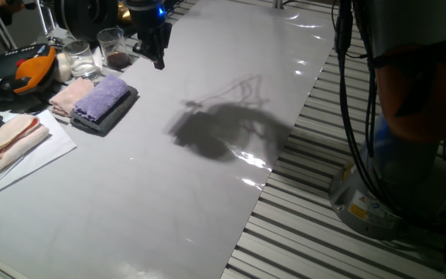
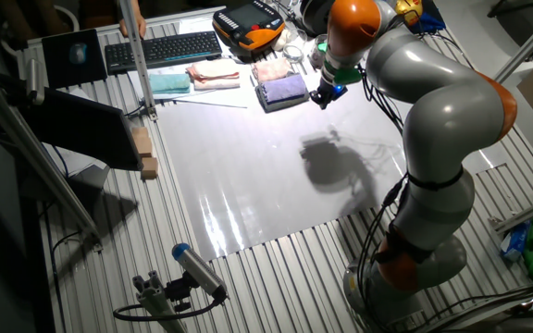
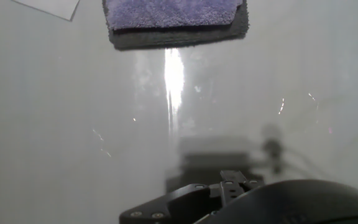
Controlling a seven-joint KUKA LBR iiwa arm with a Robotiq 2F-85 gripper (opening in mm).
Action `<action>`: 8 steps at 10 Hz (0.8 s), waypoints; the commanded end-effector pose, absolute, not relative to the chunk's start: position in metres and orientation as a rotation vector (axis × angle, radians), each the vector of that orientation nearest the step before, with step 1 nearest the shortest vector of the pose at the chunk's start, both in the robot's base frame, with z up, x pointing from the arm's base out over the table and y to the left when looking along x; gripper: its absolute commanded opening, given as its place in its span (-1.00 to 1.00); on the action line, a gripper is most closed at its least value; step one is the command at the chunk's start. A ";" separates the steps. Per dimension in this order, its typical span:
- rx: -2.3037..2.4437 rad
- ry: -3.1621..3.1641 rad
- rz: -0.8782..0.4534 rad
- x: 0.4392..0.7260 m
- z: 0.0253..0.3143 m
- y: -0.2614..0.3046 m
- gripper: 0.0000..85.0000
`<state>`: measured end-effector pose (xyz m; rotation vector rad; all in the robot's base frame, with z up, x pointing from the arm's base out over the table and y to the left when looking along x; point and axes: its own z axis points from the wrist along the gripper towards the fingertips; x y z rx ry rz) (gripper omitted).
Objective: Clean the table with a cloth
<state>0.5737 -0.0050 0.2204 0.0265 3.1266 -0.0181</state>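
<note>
Claw [image 1: 158, 60] hangs near the cloth [image 1: 103, 96], glasses [image 1: 111, 45] just behind.

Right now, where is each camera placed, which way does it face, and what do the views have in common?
One fixed view: raised beside the table, looking along it toward the purple cloth; shows the gripper and arm base.
The other fixed view: high up, looking down on the table; shows the whole arm.
Hand view: on the hand, looking down at the tabletop; shows only gripper parts.
All three share the purple cloth on a dark cloth.

Robotics lab — floor grating [image 2: 276, 268], keyboard [image 2: 163, 49], teach pendant [image 2: 246, 22].
</note>
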 end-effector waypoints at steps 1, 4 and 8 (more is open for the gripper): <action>0.021 3.129 -0.014 0.574 0.220 -0.005 -1.00; 0.013 3.118 -0.021 0.585 0.215 -0.004 -1.00; -0.008 3.121 0.012 0.618 0.215 -0.013 -1.00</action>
